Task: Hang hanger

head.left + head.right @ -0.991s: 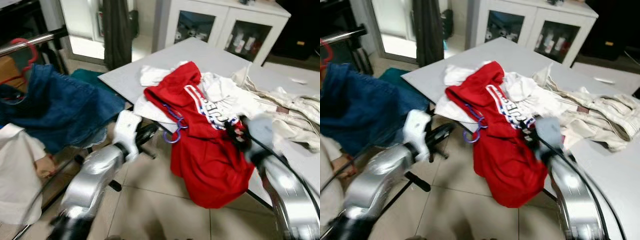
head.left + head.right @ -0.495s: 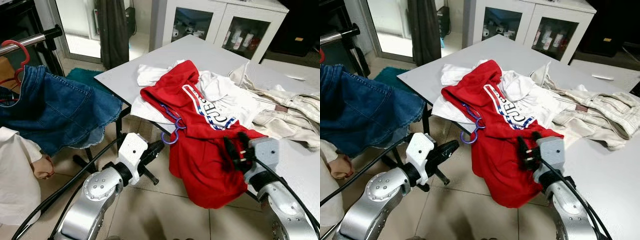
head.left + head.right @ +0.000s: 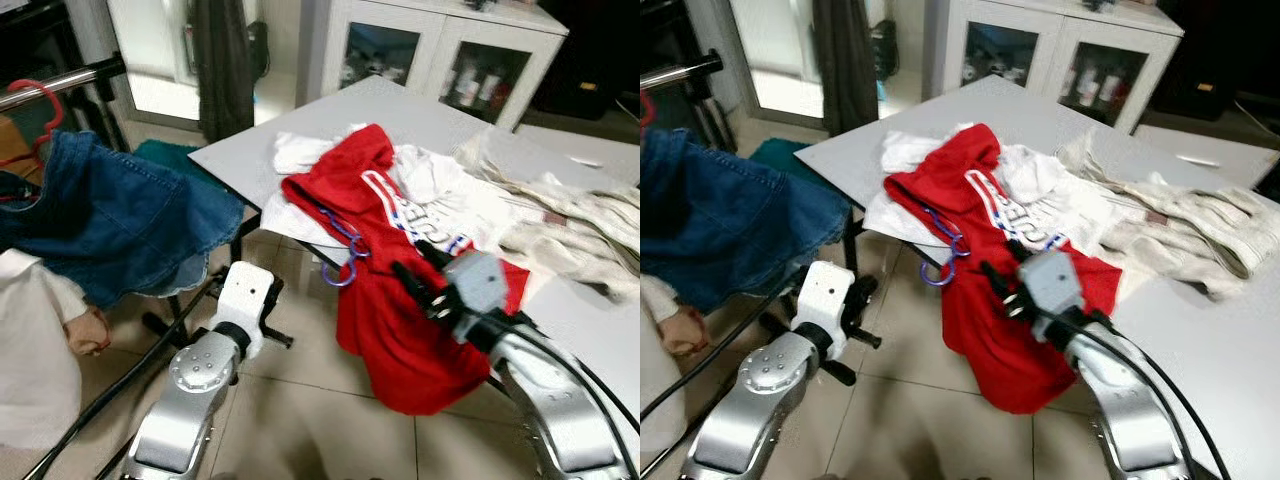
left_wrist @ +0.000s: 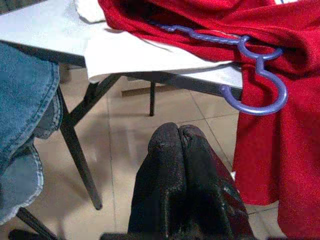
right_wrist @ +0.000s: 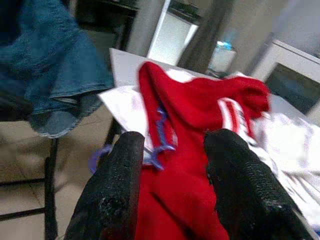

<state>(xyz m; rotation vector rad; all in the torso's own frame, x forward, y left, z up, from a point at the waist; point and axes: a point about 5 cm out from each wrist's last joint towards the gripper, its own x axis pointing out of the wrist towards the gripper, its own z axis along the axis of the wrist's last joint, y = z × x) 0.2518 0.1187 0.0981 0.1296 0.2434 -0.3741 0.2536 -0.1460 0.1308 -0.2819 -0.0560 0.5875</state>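
A purple hanger (image 3: 345, 262) sits inside a red shirt (image 3: 400, 330) that drapes over the grey table's (image 3: 300, 140) near edge. Its hook (image 4: 257, 85) hangs free below the table edge. My right gripper (image 3: 417, 268) is open over the red shirt, just right of the hook, fingers pointing toward it; the right wrist view shows its fingers (image 5: 112, 190) spread with nothing between them. My left gripper (image 4: 177, 137) is shut and empty, low over the floor tiles, short of the hook. A clothes rail (image 3: 60, 85) stands at the far left.
On the rail hang a denim garment (image 3: 120, 220) on a red hanger (image 3: 42, 100) and a white garment (image 3: 30, 350). A white shirt (image 3: 440, 180) and beige jacket (image 3: 570, 220) lie on the table. White cabinet (image 3: 430, 50) behind. Black table legs (image 4: 75, 145) stand by my left gripper.
My right gripper has swung left across the red shirt, closer to the hanger's hook. My left wrist has drawn back and turned, so its white housing now covers the fingers in the head views.
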